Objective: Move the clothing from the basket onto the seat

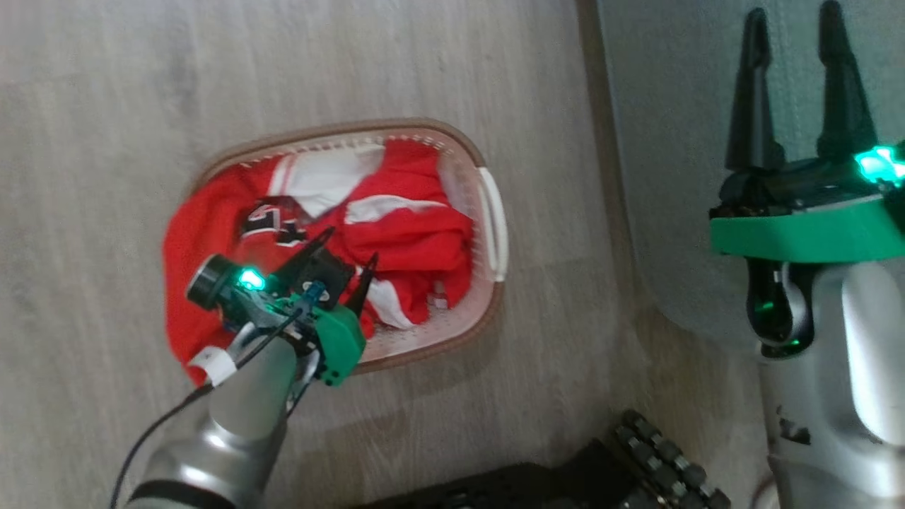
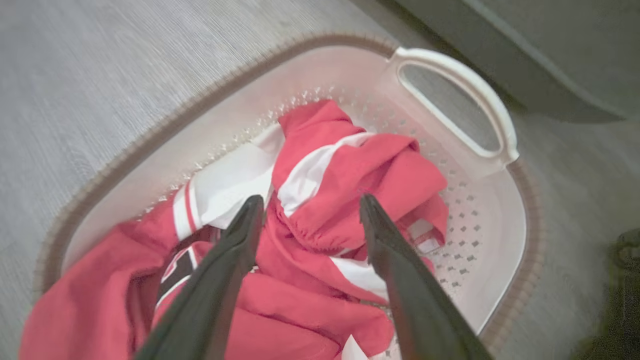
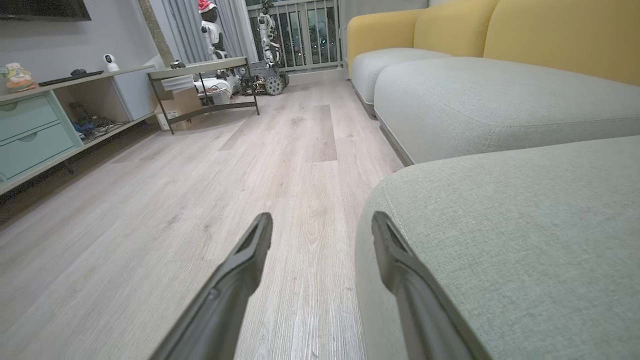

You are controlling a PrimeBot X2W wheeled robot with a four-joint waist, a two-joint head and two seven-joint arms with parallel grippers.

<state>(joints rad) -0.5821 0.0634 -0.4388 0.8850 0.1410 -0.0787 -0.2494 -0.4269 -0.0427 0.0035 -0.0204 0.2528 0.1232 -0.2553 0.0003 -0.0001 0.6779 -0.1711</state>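
The white perforated basket [image 1: 493,225] with a brown rim stands on the wood floor and holds the red and white clothing [image 1: 410,226], a jersey with a black-and-white number among it. My left gripper [image 1: 349,249] hangs open just above the pile, fingers pointing down at the garments. In the left wrist view the open left gripper [image 2: 311,206] frames a red and white fold of clothing [image 2: 350,185] inside the basket [image 2: 450,90], nothing pinched. My right gripper [image 1: 795,21] is open and empty over the edge of the grey-green seat [image 1: 672,141]; the right wrist view shows that right gripper [image 3: 322,224] beside the seat [image 3: 525,240].
Pale wood floor [image 1: 106,106] surrounds the basket. The robot's dark wheeled base [image 1: 636,459] shows at the bottom. The right wrist view shows a yellow-backed sofa [image 3: 500,30], a low shelf unit [image 3: 40,125], a side table [image 3: 200,75] and other robots by the far window.
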